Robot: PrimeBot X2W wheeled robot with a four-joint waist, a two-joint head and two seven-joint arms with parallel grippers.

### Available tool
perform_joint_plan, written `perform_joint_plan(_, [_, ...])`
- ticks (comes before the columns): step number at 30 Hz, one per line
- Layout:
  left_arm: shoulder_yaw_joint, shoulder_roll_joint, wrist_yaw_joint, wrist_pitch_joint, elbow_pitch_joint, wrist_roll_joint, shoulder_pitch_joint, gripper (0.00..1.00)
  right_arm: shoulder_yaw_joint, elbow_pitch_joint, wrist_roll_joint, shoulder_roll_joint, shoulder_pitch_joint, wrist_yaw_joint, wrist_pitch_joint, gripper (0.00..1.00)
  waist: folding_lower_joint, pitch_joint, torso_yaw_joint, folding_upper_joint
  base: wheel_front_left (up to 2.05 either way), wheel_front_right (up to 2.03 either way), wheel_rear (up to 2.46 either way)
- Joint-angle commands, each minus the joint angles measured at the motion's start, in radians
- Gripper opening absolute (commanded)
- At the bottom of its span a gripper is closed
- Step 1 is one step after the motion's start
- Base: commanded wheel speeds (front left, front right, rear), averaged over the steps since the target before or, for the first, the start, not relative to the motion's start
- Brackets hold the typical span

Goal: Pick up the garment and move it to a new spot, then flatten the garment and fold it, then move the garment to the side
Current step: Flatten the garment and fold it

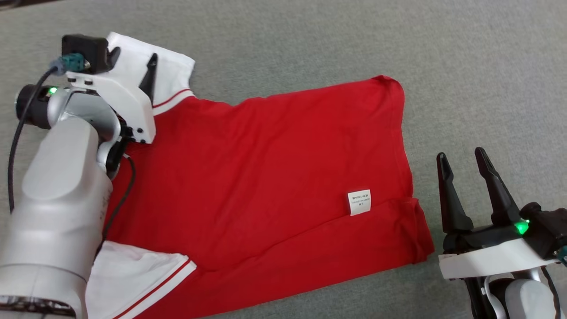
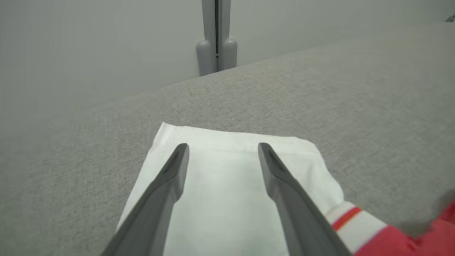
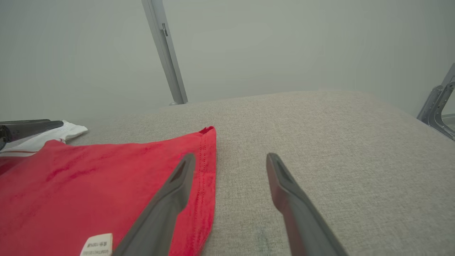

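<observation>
A red T-shirt (image 1: 274, 177) with white sleeves lies spread flat on the grey fabric surface, inside out, with a small white label (image 1: 359, 202) showing. My left gripper (image 1: 133, 60) hovers open above the far white sleeve (image 2: 227, 185), its dark fingers (image 2: 170, 177) spread over the cloth and holding nothing. My right gripper (image 1: 463, 161) stands open just right of the shirt's hem (image 3: 204, 170), above bare surface (image 3: 320, 142). The near white sleeve (image 1: 137, 274) lies at the lower left, partly behind my left arm.
The grey cushioned surface (image 1: 465, 79) stretches on all sides of the shirt. Beyond its far edge stand a grey metal post (image 2: 216, 35) and a slanted rail (image 3: 165, 49). A metal frame (image 3: 439, 106) sits off the right edge.
</observation>
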Motion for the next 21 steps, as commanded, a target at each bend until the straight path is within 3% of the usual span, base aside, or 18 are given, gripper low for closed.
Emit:
perform_joint_plan(1, [-0.004, 0.011, -0.001, 0.014, 0.03, -0.003, -0.03, 1.0, 0.0, 0.004, 0.006, 0.001, -0.017, -0.001, -0.013, 1.0, 0.0, 0.042, -0.04, 0.0, 0.0, 0.0, 0.0])
perform_joint_plan(6, [-0.044, 0.019, -0.008, 0.12, 0.188, 0.0, -0.097, 1.0, 0.002, 0.034, 0.017, 0.002, -0.03, -0.001, -0.028, 1.0, 0.0, 0.053, -0.043, 0.0, 0.0, 0.0, 0.0])
perform_joint_plan(7, [-0.046, 0.02, -0.007, 0.115, 0.201, -0.002, -0.101, 0.87, -0.001, 0.04, 0.021, 0.001, -0.031, -0.001, -0.028, 1.0, 0.0, 0.052, -0.042, 0.0, 0.0, 0.0, 0.0])
perform_joint_plan(8, [-0.049, 0.022, -0.007, 0.112, 0.214, -0.003, -0.109, 0.07, -0.006, 0.045, 0.024, -0.002, -0.034, -0.001, -0.027, 1.0, 0.0, 0.051, -0.041, 0.0, 0.0, 0.0, 0.0])
perform_joint_plan(9, [-0.059, 0.023, -0.007, 0.113, 0.228, 0.003, -0.117, 0.0, -0.011, 0.049, 0.027, -0.004, -0.038, -0.001, -0.026, 1.0, 0.0, 0.049, -0.04, 0.0, 0.0, 0.0, 0.0])
perform_joint_plan(16, [-0.069, -0.012, -0.004, -0.027, 0.243, -0.001, -0.151, 0.0, -0.049, 0.096, 0.012, -0.054, -0.102, -0.001, -0.016, 1.0, 0.0, 0.042, 0.004, 0.0, 0.0, 0.0, 0.0])
perform_joint_plan(21, [-0.088, -0.07, -0.004, -0.123, 0.244, -0.003, -0.169, 0.0, -0.044, 0.162, 0.013, -0.104, -0.191, -0.001, -0.006, 1.0, 0.0, 0.043, 0.084, 0.0, 0.0, 0.0, 0.0])
